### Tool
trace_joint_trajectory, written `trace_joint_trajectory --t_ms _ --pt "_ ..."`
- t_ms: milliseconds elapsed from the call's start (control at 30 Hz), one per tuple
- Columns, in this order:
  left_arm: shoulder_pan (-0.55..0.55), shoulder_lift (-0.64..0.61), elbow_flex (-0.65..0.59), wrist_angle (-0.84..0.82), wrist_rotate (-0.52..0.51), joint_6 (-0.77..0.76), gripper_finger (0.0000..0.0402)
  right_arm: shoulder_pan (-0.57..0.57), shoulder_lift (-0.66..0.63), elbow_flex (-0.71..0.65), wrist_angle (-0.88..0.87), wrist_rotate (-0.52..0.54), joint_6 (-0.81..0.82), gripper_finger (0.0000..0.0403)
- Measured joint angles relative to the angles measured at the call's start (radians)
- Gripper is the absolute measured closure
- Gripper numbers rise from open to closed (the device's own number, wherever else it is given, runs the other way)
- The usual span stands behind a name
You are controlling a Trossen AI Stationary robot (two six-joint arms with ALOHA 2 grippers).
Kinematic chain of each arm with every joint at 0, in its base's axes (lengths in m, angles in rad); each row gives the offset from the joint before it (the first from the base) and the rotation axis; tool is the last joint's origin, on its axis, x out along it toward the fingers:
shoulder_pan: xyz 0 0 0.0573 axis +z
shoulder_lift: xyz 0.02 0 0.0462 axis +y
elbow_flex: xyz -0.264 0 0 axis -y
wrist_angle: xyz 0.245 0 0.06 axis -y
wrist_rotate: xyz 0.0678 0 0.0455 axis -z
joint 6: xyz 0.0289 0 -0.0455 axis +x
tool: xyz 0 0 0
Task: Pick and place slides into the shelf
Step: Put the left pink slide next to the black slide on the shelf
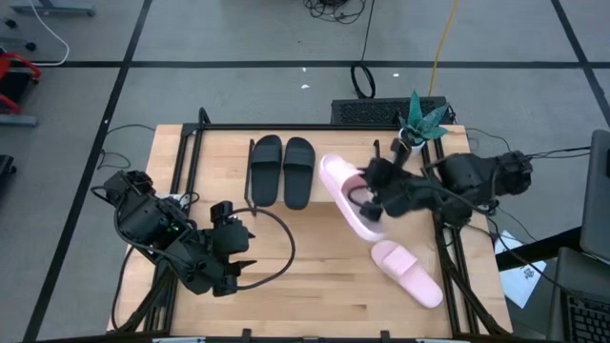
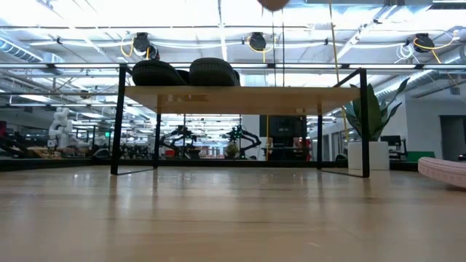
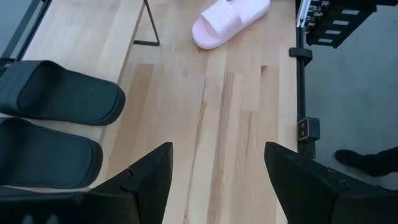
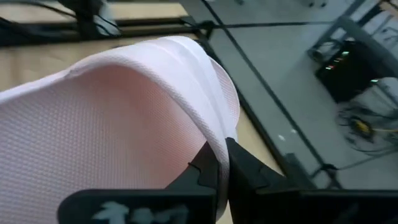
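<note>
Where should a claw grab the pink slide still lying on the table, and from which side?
Take the loose pink slide by its wide strap, one finger under the arch, one on top. It lies flat, sole down, so the strap is the only raised part. Come from above at the strap's open edge. The right claw is shut on the other pink slide; the left claw is open.

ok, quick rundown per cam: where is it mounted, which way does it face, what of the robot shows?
High: overhead, straight down; both arms, left gripper idle near the front edge, right gripper holding a pink slide.
Low: table height, level at the shelf; no arm visible.
Left wrist: past open fingers at black slides.
Right wrist: fingers pinching the pink slide.
Shared: black slides in high, low, left wrist.
</note>
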Motion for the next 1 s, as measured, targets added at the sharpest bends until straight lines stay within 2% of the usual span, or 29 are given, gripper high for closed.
trace_joint_trajectory --t_ms 267,533,733,833,1000 --pt "0.0 0.0 0.0 0.0 0.0 -0.019 0.0149 -0.167 0.019 0.0 -0.003 0.029 -0.162 0.0403" --pt "0.002 0.0 0.0 0.0 0.0 -0.051 0.0149 -0.325 0.061 0.0 -0.055 -0.007 -0.193 0.0403" --pt "0.029 0.0 0.0 0.0 -0.042 -0.023 0.0149 -0.387 0.138 0.003 -0.131 -0.009 -0.253 0.0403" --pt "0.052 0.0 0.0 0.0 -0.043 0.02 0.0149 -0.391 0.183 0.053 -0.152 -0.008 -0.276 0.0403" --pt "0.098 0.0 0.0 0.0 -0.043 0.061 0.0149 -0.391 0.28 0.214 -0.224 -0.009 -0.283 0.0403"
